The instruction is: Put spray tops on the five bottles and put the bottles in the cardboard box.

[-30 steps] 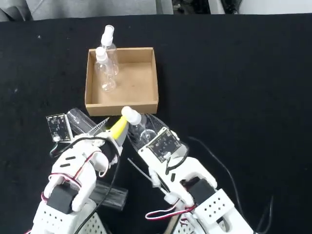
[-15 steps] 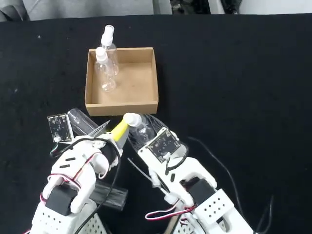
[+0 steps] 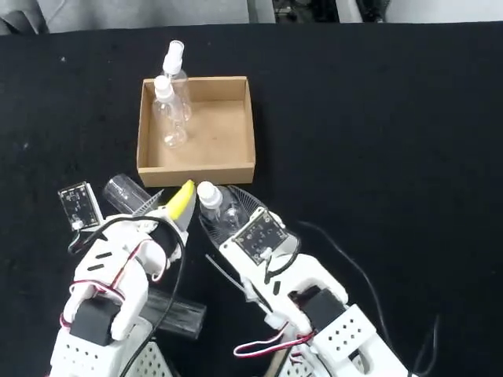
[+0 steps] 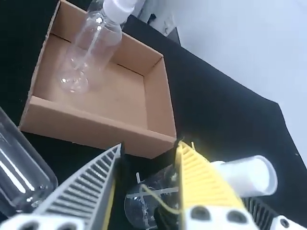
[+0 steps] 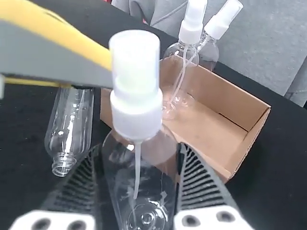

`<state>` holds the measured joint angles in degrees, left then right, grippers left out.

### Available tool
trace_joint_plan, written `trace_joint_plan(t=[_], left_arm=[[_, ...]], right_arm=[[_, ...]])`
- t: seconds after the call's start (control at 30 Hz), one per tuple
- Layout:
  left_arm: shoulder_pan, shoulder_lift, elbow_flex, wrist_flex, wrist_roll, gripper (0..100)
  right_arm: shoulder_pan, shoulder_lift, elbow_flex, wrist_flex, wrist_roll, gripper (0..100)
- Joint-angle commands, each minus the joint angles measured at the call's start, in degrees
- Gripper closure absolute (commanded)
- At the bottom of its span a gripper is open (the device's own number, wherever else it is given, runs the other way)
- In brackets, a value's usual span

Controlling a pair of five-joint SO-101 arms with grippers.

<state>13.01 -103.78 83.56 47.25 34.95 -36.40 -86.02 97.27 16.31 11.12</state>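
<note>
High cam hung above the table (image 3: 377, 118), looking pretty much straight down from a fair way off, arms at the near edge. Left wrist cam sat low and close, facing far toward the cardboard box (image 4: 96, 129). Right wrist cam was jammed right up against a bottle (image 5: 139, 177), box just beyond. All three shared that box.

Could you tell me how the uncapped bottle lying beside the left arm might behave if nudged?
The uncapped bottle lies on its round side, so it would probably roll. It looks clear, thin and empty, so likely light.
</note>
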Motion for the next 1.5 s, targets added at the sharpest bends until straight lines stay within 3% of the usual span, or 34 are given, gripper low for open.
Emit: trace_joint_plan(t=[0.0,0.87,1.03,1.47], left_arm=[[-2.15,-0.7,-3.38,-0.18,0.53,83],[-5.23,-0.7,-2.77,-0.26,-0.09,83],[-11.47,-0.7,-3.38,-0.7,-1.23,83],[-28.26,-0.7,6.2,-9.67,-5.71,83]], right_arm=[[-0.62,-1.1,-0.13,0.18,0.26,98.8],[4.04,-1.1,-0.13,0.18,0.0,98.8],[7.12,-1.1,-0.13,-0.18,0.0,98.8],[7.12,-1.19,-0.13,0.18,-0.09,98.8]])
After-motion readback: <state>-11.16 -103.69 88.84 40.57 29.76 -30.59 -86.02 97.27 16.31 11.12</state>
